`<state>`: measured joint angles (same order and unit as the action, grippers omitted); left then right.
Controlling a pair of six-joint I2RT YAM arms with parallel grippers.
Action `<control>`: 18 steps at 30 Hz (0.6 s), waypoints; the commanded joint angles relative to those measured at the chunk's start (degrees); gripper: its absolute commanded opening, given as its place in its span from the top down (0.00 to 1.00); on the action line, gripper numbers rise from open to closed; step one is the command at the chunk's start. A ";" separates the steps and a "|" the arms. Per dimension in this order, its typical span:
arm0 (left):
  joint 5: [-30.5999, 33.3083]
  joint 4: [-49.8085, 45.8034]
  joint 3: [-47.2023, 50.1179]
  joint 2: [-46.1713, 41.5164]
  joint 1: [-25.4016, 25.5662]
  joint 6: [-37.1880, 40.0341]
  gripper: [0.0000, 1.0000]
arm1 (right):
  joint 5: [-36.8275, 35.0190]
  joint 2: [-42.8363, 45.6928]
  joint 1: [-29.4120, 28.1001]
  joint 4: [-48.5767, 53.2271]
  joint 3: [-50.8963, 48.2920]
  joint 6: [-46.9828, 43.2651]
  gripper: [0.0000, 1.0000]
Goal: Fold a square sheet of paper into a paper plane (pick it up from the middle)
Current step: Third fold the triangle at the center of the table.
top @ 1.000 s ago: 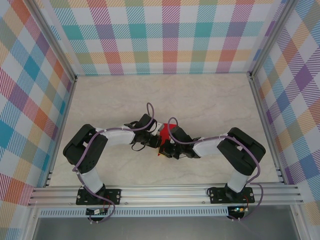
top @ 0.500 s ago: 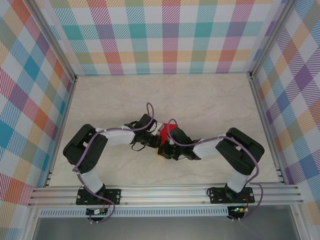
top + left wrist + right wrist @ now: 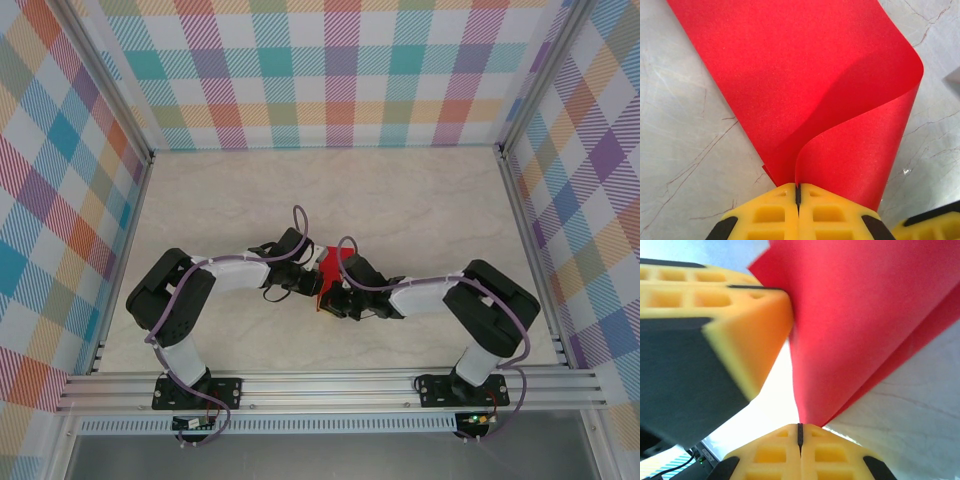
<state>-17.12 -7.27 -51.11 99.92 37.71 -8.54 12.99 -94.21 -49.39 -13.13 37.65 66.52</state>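
Note:
The square sheet of paper (image 3: 331, 263) is bright red and sits between the two arms at the table's middle. In the left wrist view the sheet (image 3: 805, 85) curls over on itself, one layer lying on the table, and my left gripper (image 3: 798, 188) is shut on its near edge. My right gripper (image 3: 800, 425) is shut on a corner of the sheet (image 3: 865, 325), which rises from the jaws as a folded wedge. From above, the left gripper (image 3: 311, 284) and right gripper (image 3: 326, 299) nearly touch. A paper plane is out of view.
The pale marble table (image 3: 400, 200) is walled by plaid panels and metal rails (image 3: 330, 385). The left gripper's yellow and black fingers (image 3: 715, 325) loom close in the right wrist view. A right fingertip (image 3: 927, 227) shows at the left wrist view's lower right.
The right arm's elbow has swung slightly to the right and its gripper has edged right. Both grippers stay shut on the red sheet.

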 commanded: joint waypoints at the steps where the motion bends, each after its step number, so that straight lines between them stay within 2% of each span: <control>1: 0.16 -2.18 1.45 0.28 -0.60 -0.42 1.00 | -1.30 2.19 1.46 1.86 1.07 -2.01 1.00; 10: -0.12 -2.23 1.09 0.80 -0.60 -0.36 1.00 | 1.60 -1.44 2.69 -4.54 2.24 -1.51 1.00; 13: -0.22 -2.05 1.28 0.94 -0.57 -0.43 1.00 | 1.14 -2.98 3.07 -2.05 3.12 -2.25 1.00; 18: -0.19 -2.14 1.41 0.97 -0.61 -0.25 1.00 | 0.87 -5.88 3.24 -4.22 0.97 -1.32 1.00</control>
<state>-17.12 -7.29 -51.11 99.92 37.63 -8.54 14.11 -97.56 -46.46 -15.81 39.22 65.54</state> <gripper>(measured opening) 0.046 0.045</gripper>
